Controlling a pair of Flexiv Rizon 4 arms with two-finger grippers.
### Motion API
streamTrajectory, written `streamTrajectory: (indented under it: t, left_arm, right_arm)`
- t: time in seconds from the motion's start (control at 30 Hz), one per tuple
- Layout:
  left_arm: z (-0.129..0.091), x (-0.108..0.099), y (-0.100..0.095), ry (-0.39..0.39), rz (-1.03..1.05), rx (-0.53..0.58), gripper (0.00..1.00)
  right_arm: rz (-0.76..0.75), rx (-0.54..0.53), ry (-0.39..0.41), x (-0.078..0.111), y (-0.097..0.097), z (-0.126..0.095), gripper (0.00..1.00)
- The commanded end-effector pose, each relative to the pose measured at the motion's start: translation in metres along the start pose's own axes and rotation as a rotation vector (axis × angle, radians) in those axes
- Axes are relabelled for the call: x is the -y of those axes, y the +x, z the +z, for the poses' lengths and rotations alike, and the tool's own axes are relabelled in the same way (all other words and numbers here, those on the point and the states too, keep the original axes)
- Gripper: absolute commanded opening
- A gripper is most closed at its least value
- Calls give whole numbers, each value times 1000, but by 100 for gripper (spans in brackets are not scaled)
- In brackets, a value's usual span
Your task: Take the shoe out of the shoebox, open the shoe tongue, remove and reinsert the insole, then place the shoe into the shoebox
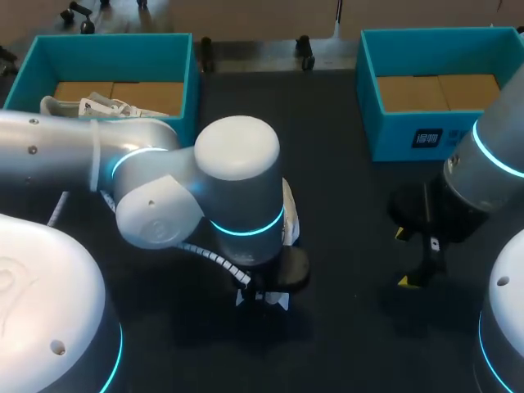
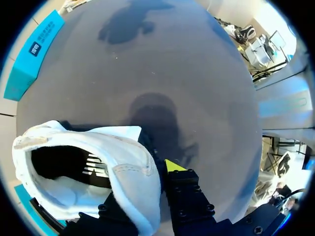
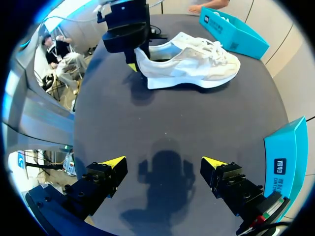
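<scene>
On the dark table [image 1: 344,205], left hand [image 3: 134,63] grips the shoe [image 3: 192,61] by its heel; right hand [image 3: 164,161] hovers open.

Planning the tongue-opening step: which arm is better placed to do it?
Right. The right gripper is open and free, facing the shoe; the left gripper clamps its heel.

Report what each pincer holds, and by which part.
Left pincer grips the white sneaker by its heel collar; right pincer is open, holding nothing.
</scene>
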State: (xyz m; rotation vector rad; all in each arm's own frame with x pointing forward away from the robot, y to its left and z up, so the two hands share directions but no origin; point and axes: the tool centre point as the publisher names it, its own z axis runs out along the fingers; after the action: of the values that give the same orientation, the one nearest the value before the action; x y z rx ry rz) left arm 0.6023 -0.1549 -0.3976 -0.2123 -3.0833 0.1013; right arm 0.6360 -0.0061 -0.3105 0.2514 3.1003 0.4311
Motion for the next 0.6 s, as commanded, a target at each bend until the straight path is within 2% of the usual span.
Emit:
streamTrajectory:
  t: [0.03,0.3,0.6]
  left_arm:
    - [-11,-5,-4,15,-2,5,0]
    - [-44,-10,-14,43,14,2,0]
    - [-89,-8,-36,48,30,-27,0]
  right_arm:
    - [-1,2,0,0,1,1,100]
    - [-1,2,0,0,1,1,100]
    - [-1,2,0,0,1,1,100]
